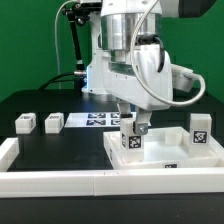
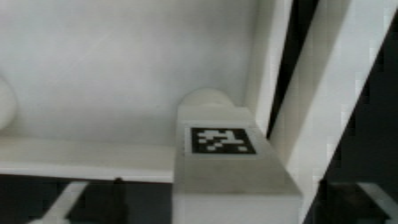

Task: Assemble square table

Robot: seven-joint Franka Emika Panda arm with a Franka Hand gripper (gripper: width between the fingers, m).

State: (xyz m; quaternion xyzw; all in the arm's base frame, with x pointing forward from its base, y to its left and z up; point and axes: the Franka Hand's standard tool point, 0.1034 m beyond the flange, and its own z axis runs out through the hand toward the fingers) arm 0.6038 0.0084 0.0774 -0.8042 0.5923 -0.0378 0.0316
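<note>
My gripper (image 1: 133, 127) is letting go of a leg block (image 1: 130, 141) on the tabletop (image 1: 160, 160); if the block is tilting, it may be catching there and slipping out.

We see the large white square plastic tabletop (image 1: 165, 150), tray-like with a raised rim, lying flat toward the exterior view's right, with a black-and-white tag on its near edge. One small white tagged leg block (image 1: 131, 142) stands upright inside it, between the gripper's open fingers. A second leg block (image 1: 200, 130) stands at its near right corner. Two loose leg blocks (image 1: 24, 123) (image 1: 53, 122) sit side by side, close together on the exterior view's left.
</note>
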